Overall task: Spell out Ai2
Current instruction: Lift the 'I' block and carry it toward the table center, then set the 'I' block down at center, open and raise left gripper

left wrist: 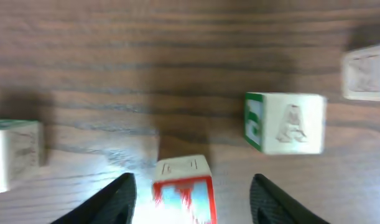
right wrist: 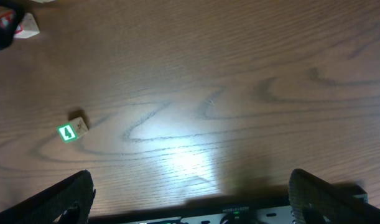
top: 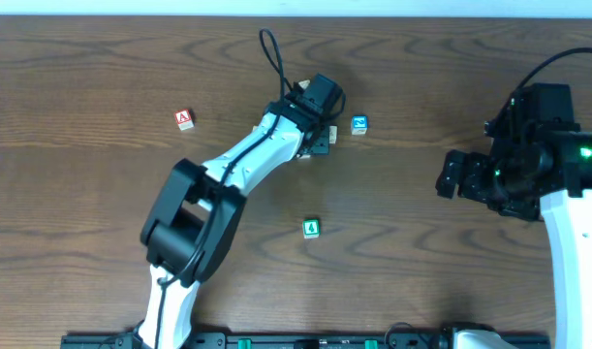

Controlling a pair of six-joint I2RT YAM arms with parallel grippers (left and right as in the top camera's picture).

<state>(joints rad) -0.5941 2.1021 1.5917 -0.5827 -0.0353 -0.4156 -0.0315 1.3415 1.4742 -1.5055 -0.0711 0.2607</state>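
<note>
Between the spread jaws of the left gripper, the red-faced block sits roughly centred; the right gripper hangs spread, empty.

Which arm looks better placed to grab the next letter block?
Left. The left gripper, open, straddles a red-faced block; the right gripper hangs far off, holding nothing.

Left wrist view was blurred throughout. Red-faced block ran off the bottom edge, character unreadable. Left-hand block was clipped by the left edge, pale block by the right. Overhead, blue block marking was too small to read.
</note>
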